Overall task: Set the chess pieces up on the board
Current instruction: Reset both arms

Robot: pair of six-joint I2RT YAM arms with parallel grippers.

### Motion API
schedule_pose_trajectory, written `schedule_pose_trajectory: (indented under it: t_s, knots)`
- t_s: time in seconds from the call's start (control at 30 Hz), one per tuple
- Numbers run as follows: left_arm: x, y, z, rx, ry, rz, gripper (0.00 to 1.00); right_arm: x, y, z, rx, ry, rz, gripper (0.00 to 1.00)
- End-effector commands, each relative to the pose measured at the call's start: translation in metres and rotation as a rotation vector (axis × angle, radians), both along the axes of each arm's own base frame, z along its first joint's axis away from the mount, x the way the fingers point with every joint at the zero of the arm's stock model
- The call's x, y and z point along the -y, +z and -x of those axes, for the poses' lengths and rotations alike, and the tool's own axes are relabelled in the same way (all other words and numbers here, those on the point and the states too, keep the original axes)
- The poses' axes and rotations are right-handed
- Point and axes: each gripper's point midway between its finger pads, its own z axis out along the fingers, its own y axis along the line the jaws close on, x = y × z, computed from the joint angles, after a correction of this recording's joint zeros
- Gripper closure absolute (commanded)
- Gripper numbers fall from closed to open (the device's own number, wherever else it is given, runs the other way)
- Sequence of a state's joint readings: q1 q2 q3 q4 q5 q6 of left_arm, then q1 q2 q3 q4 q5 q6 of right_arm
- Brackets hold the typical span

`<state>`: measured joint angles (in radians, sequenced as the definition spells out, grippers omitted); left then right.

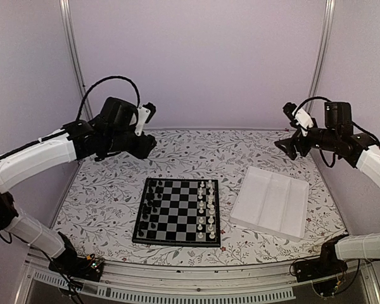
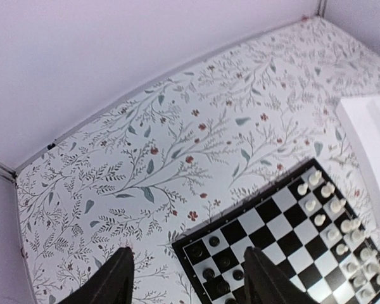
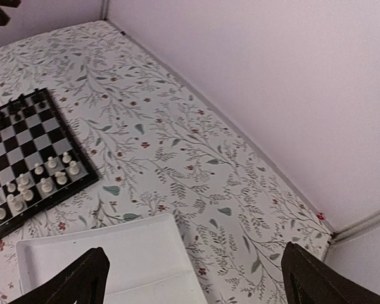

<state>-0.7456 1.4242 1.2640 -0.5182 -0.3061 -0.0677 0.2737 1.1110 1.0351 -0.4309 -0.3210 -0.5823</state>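
On the board, the chess pieces stand left (white ones right).

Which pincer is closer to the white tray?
Right. The right pincer hovers just beyond the white tray's far edge. The left pincer hovers beyond the board's far left corner, the whole board away from the tray.

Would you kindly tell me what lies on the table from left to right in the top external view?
black pieces → white pieces → tray; both sets of pieces stand on the board.
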Motion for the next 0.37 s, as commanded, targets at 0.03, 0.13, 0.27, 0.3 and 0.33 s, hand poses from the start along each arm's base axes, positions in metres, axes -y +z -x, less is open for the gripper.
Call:
schedule_pose_trajectory:
  t_s: [0.03,0.13,0.27,0.3,0.33]
  knots:
    - [-0.041,0.071,-0.024,0.278,0.072,0.147,0.31,0.087,0.060,-0.033,0.201,-0.499,-0.175,0.01]
    - [-0.067,0.077,-0.022,0.354,0.100,0.281,0.27,0.116,0.051,-0.032,0.216,-0.663,-0.283,0.01]
    - [-0.089,0.074,-0.015,0.399,0.081,0.443,0.25,0.121,0.017,-0.017,0.220,-0.584,-0.369,0.01]
    - [-0.092,0.074,-0.014,0.410,0.081,0.445,0.25,0.119,0.007,-0.011,0.202,-0.562,-0.395,0.01]
    - [-0.093,0.072,-0.014,0.416,0.083,0.435,0.24,0.120,0.008,-0.007,0.211,-0.557,-0.399,0.01]
